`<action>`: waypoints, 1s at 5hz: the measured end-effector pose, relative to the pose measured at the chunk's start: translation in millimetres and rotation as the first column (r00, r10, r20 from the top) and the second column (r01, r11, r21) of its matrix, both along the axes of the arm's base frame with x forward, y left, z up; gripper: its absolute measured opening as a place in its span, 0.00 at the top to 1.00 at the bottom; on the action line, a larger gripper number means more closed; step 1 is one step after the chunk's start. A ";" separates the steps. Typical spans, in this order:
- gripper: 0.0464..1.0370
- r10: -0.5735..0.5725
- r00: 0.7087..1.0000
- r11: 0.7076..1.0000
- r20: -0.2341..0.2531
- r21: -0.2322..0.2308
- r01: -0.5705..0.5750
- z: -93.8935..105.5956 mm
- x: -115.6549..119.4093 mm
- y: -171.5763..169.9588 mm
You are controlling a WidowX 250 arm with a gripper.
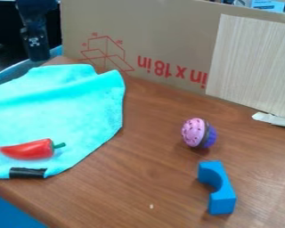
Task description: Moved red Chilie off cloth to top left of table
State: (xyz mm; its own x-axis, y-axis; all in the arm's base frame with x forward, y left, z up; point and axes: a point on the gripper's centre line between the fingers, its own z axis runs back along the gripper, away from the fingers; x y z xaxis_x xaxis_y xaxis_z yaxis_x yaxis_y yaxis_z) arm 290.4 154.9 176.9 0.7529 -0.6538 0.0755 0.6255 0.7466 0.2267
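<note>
Black two-finger gripper [38,46] hung just past the far edge of the turquoise fabric cloth [67,102]; couldn't tell how far open or whether it held anything. Shiny red chili pepper with green stem [29,150] lay on the cloth, near its near edge, beside a black strip [27,173]. Pink-and-purple toy cupcake [195,132] sat tipped on the brown wooden table [139,178], right of the cloth, well apart. Blue arched block [225,196] was right of the cloth too, nearer the camera. Brown cardboard panel [168,35] stood behind the cloth.
</note>
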 end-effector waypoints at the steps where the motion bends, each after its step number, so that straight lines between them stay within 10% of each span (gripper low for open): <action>1: 0.04 0.000 0.999 1.000 -0.033 -0.019 -0.001 -12.5 -0.3 -0.4; 5: 0.04 -0.165 0.976 0.985 -0.142 0.025 0.170 -73.9 -22.8 -4.0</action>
